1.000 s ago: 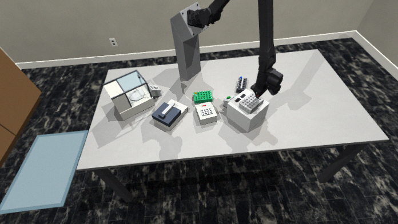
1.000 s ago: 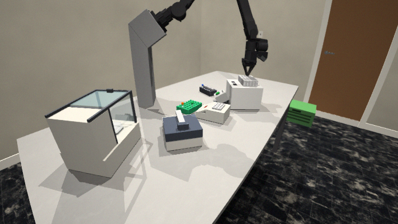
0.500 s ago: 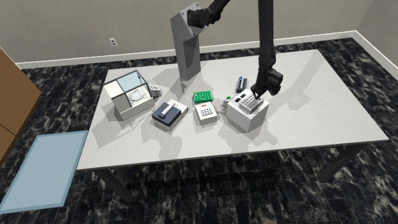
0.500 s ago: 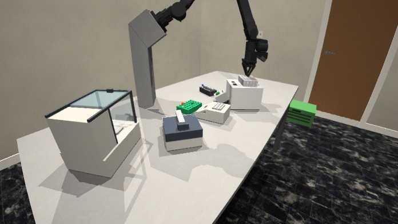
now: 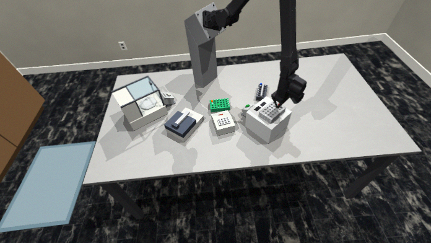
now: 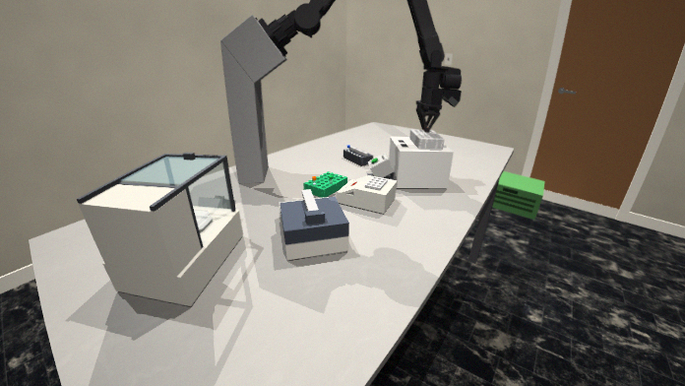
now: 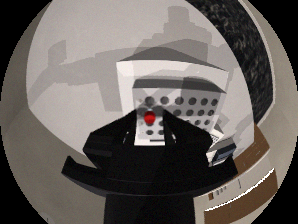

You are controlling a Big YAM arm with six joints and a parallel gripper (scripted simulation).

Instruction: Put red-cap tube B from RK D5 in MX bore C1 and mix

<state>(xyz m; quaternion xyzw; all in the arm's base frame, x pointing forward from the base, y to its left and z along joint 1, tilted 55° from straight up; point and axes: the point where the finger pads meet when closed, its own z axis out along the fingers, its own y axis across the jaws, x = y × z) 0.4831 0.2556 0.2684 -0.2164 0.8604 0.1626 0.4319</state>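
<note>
The mixer MX point(image 5: 267, 123) is a white box with a grey bored block point(image 5: 272, 112) on top. Tube B's red cap point(image 5: 278, 106) shows at the block's corner nearest the arm, just above the bore. In the wrist view the red cap point(image 7: 150, 117) lies between my two fingers, with a gap on each side. My gripper point(image 5: 277, 104) points down over that corner, fingers parted and not pressing the cap; it also shows in the exterior view point(image 6: 427, 129). Two dark squares point(image 5: 258, 106) lie on the mixer's top. A green part point(image 5: 247, 106) sits on its low sloping side.
The green tube rack RK point(image 5: 220, 105) holds an orange-capped tube. The dark magnet block MG point(image 5: 261, 91) with a blue-capped tube stands close behind the mixer. The dry block DB point(image 5: 223, 122), the spectrophotometer SP point(image 5: 183, 124) and the glass-walled balance BAL point(image 5: 140, 101) stand in a row to the left.
</note>
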